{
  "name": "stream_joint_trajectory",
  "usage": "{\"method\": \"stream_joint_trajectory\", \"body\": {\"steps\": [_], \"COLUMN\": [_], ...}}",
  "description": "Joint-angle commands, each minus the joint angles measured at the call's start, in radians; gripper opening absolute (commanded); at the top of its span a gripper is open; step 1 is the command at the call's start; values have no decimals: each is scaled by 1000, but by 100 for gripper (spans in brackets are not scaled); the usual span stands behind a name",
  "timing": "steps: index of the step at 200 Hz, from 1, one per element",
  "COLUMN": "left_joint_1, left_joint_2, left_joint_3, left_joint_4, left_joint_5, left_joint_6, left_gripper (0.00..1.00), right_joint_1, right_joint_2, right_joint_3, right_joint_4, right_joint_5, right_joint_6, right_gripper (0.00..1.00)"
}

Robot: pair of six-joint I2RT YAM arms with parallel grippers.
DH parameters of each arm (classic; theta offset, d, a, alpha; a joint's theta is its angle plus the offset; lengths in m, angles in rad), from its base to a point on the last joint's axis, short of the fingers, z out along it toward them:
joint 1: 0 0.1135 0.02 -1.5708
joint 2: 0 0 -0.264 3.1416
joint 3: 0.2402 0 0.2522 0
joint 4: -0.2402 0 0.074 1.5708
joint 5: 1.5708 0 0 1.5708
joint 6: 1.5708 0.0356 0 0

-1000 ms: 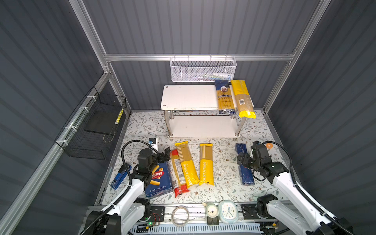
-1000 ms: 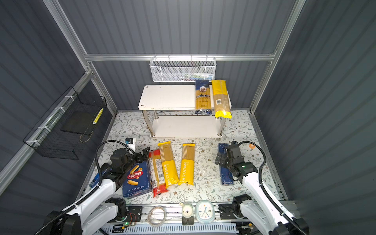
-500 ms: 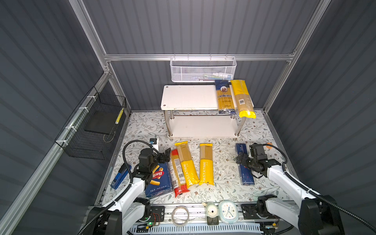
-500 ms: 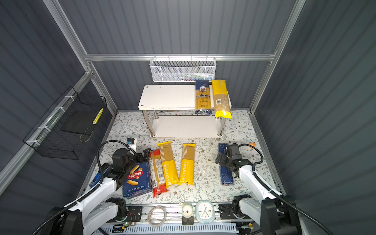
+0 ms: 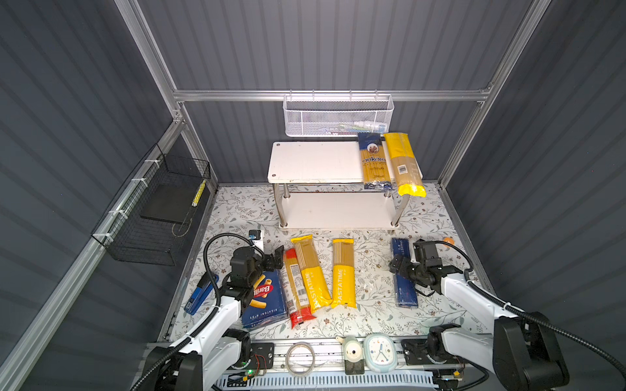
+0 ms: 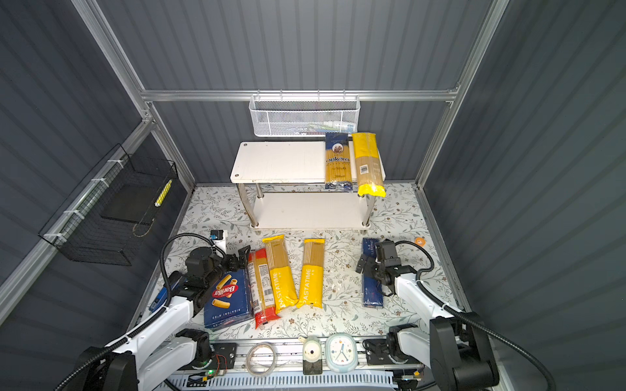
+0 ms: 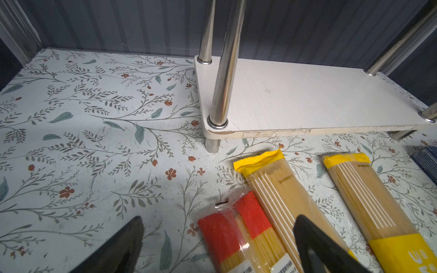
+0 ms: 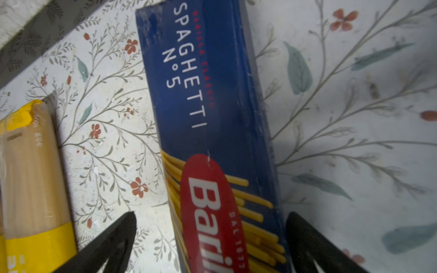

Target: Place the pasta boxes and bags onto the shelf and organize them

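Floral tabletop (image 5: 372, 315), spaghetti box (image 8: 212, 94) between fingers (image 8: 111, 245)

Shelf (image 5: 315, 162), centre back: white boards, matt, smooth. Front edge of the lower board is chipped raw in the left wrist view.
Legs (image 7: 224, 71): polished chrome tube, mirror-bright.
Spaghetti box (image 8: 212, 94): printed card, dark blue, low sheen, scuffed.
PASTATIME bags (image 5: 342, 270), mid-frame: thin plastic film, glossy, clear over the upper part.
Red-ended bag (image 7: 250, 212): clear crinkled film.
Table cover (image 7: 94, 141): smooth floral print, worn spots.
Mesh basket (image 5: 338, 115), upper centre: white-coated metal.
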Motion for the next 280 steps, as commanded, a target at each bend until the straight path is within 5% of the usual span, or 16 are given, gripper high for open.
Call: {"method": "stream_joint_trajectory", "body": {"steps": [1, 19, 48, 78, 152, 239, 280], "left_joint_1": [-4, -4, -4, -4, -4, -5, -5], "left_joint_2": [-12, -10, -11, -18, -32, -45, 24], "left_joint_3": [14, 14, 14, 10, 2, 86, 30], "left_joint_4": [-3, -3, -4, -1, 3, -19, 70], "left_joint_5": [-11, -11, -11, -6, 20, 333, 353], "left_joint_6": [-12, -12, -11, -10, -1, -55, -7], "left_gripper": [100, 100, 100, 99, 99, 100, 100], "right_joint_1": [14, 26, 22, -18, -33, 207, 234], "right_joint_2": [2, 7, -14, 19, 226, 300, 253], "right_joint_3": [-16, -21, 21, 65, 163, 217, 202], "right_joint_4": [35, 43, -40, -20, 65, 123, 79], "right_joint_5": [-60, -95, 55, 80, -29, -23, -18], "right_joint_6": [35, 45, 9, -10, -25, -12, -16], "right_gripper": [99, 99, 99, 99, 99, 99, 99]}}
